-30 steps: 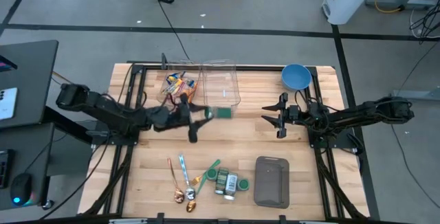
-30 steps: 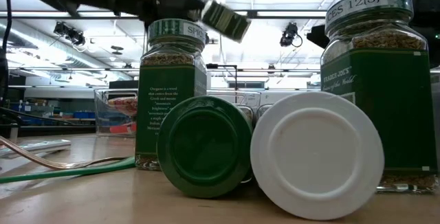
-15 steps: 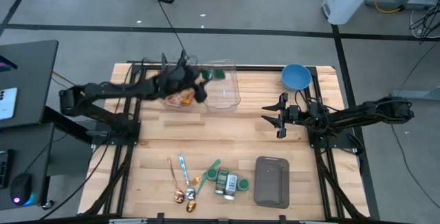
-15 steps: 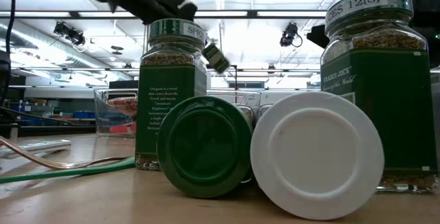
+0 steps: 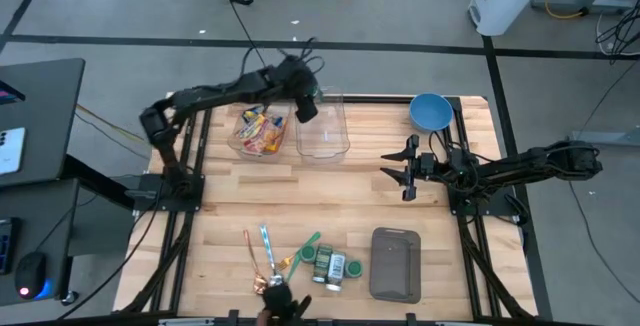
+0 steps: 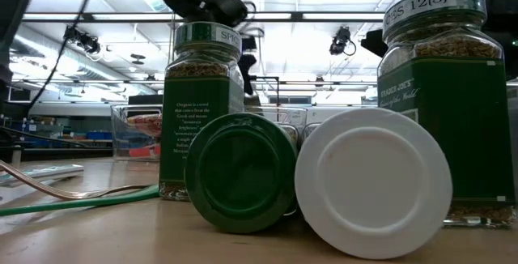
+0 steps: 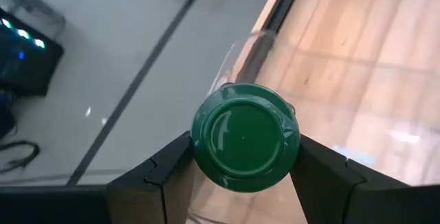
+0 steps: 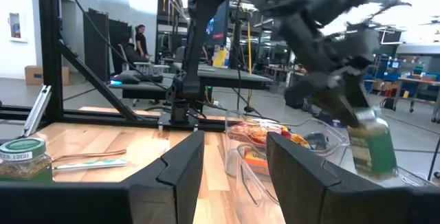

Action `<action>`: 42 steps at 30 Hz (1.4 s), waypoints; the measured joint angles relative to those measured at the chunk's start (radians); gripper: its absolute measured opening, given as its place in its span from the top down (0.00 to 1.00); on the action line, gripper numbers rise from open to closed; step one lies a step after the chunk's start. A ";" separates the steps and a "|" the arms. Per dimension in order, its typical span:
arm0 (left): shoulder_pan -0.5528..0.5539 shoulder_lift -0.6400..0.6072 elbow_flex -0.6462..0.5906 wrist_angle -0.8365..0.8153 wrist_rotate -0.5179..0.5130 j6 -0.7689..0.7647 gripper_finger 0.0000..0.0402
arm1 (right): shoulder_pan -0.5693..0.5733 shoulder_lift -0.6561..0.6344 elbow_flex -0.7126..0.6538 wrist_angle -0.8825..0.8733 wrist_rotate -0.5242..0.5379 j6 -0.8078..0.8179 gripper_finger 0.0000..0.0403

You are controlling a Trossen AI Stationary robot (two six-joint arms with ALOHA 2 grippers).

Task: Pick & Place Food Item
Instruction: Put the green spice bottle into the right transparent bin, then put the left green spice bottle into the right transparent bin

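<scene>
Gripping a green-lidded spice jar (image 7: 244, 136) — left gripper (image 5: 303, 93) above clear bin (image 5: 322, 138).

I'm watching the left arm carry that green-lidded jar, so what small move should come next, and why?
Probably lower it. The left hand grips the spice jar by its green lid, hanging over the far edge of the empty clear container, beside the container of snacks. The right hand waits mid-table.
</scene>
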 joint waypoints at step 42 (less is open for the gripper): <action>0.040 0.215 0.212 -0.355 0.116 -0.027 0.34 | 0.000 0.000 0.000 -0.023 0.023 0.011 0.59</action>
